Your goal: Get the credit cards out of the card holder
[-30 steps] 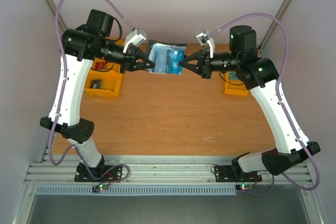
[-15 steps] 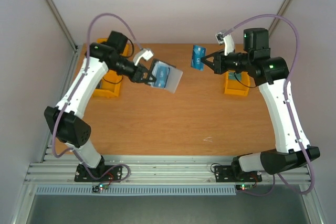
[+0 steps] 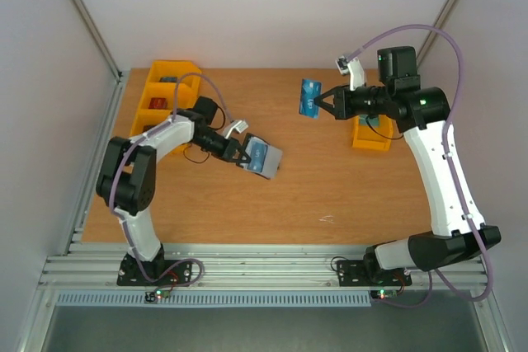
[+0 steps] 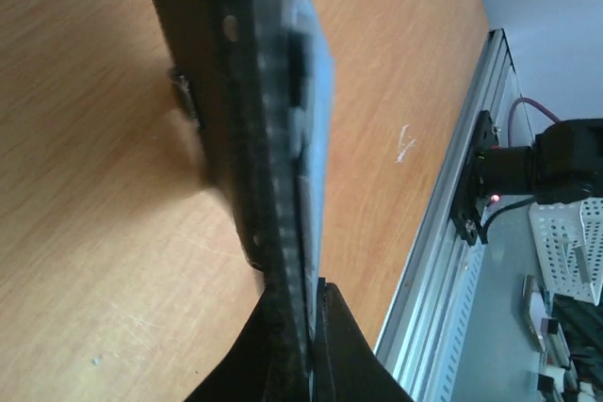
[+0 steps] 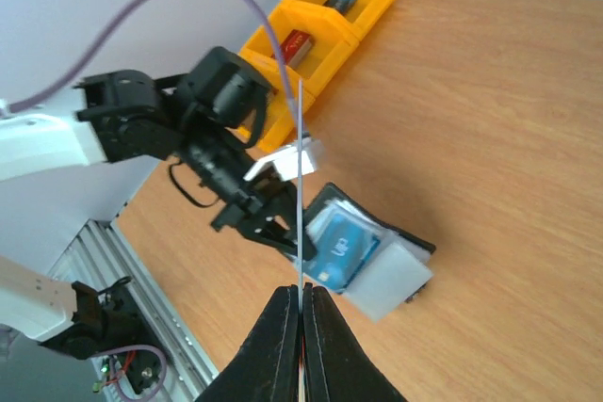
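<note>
My left gripper (image 3: 240, 153) is shut on the left edge of the card holder (image 3: 266, 160), which lies open and low over the table left of centre. A blue credit card (image 3: 258, 154) shows in its pocket, under a pale flap. In the left wrist view the card holder (image 4: 259, 110) is edge-on, clamped at the gripper (image 4: 311, 300). My right gripper (image 3: 322, 105) is shut on another blue credit card (image 3: 310, 97), held up in the air at the back right. That card is a thin vertical line (image 5: 300, 185) above the right gripper (image 5: 301, 293), with the card holder (image 5: 382, 265) far below.
A yellow divided bin (image 3: 165, 88) with small items sits at the back left, partly behind the left arm. A smaller yellow bin (image 3: 369, 136) lies under the right forearm. The table's near edge meets an aluminium rail (image 3: 264, 257).
Both grippers met at the card holder at the back. The right gripper pulled a blue card out to the right; the left arm swung the holder down and nearer.
</note>
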`<state>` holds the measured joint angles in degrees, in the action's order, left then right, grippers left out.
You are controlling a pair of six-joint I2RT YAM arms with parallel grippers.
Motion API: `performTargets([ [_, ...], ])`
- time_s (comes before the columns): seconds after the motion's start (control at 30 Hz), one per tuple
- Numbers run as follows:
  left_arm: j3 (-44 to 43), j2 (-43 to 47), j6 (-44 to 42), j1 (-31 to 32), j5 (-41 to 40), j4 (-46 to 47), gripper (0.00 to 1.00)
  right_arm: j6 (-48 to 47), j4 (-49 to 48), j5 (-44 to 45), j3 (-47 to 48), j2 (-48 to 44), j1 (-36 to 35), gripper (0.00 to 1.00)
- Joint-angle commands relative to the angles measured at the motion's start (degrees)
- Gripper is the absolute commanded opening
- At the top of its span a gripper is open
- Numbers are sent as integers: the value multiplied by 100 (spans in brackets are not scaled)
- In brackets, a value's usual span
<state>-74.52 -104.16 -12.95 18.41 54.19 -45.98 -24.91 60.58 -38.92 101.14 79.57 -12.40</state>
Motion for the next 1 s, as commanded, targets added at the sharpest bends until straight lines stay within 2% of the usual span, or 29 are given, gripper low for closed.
performTargets([
  [0.0,210,-607,596,-110,109,1116,0,178,171,-262,198,164,-98,1],
  [0.17,47,-1176,617,-274,24,1013,2,129,304,-245,300,264,-234,1],
  [0.3,160,-1258,757,-446,-246,1263,25,78,406,-230,360,296,-279,1],
  [0.4,-96,-1461,708,-616,-273,850,45,66,434,-263,383,313,-298,1],
  [0.53,-547,-1343,-211,-665,-600,-87,69,31,594,-238,520,390,-308,1],
  [0.6,-697,-1100,-649,-668,-668,-425,76,-1,693,-193,614,445,-311,1],
  [0.7,-1260,-829,-1214,-702,-603,-1072,80,-52,851,31,715,525,-328,1],
  [0.87,-3495,-858,-1905,-736,-546,-2688,80,-21,1123,271,1019,736,-354,1],
  [0.97,-4695,-739,-2225,-699,-800,-2997,81,56,1201,192,1173,872,-385,1],
])
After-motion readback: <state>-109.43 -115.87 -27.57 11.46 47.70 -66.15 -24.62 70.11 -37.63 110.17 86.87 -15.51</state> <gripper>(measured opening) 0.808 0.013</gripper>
